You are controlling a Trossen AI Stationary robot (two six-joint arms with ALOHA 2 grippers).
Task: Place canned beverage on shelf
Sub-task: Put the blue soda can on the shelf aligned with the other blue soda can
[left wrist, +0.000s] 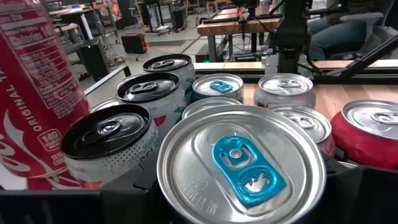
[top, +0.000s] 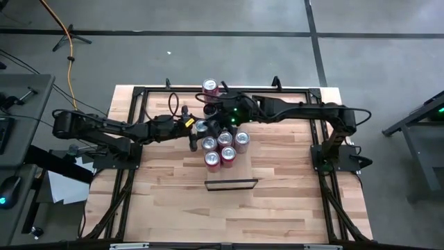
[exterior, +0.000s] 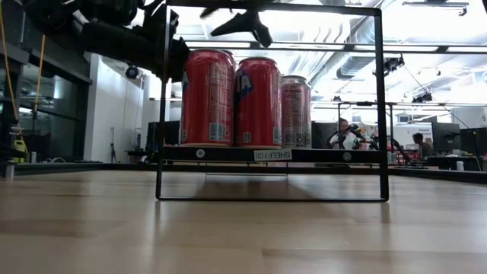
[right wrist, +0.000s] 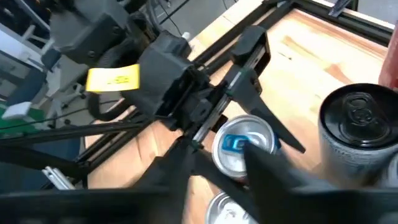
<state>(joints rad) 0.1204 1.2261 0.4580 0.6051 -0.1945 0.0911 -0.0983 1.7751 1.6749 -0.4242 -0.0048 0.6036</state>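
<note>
A silver-topped can with a blue tab point(left wrist: 239, 165) stands at the far left of a cluster of cans point(top: 223, 146) in the table's middle. My left gripper point(top: 200, 128) reaches in from the table's left and is shut on this can; the hold also shows in the right wrist view point(right wrist: 241, 146). My right gripper point(top: 216, 114) hovers just beyond, over black-topped cans point(top: 210, 110), and is open and empty. The shelf point(top: 231, 184), a narrow pale board with black rails, stands under the cluster. In the low view its black frame point(exterior: 270, 154) stands in front of the red cans point(exterior: 232, 95). My left gripper holds the blue-tab can by its upper wall just under the rim point(left wrist: 160, 182), one finger on each side. The fingers point(right wrist: 270, 121) come in about level from the table's left. The can is upright; whether its base is on the table, I cannot tell.
Several more cans crowd round the held one: black-topped ones point(left wrist: 109, 134), silver ones point(left wrist: 286, 87) and red ones point(left wrist: 367, 127). A lone red can point(top: 209, 86) stands at the far edge. A black metal frame point(top: 139, 111) borders the table. Bare wood lies near the shelf.
</note>
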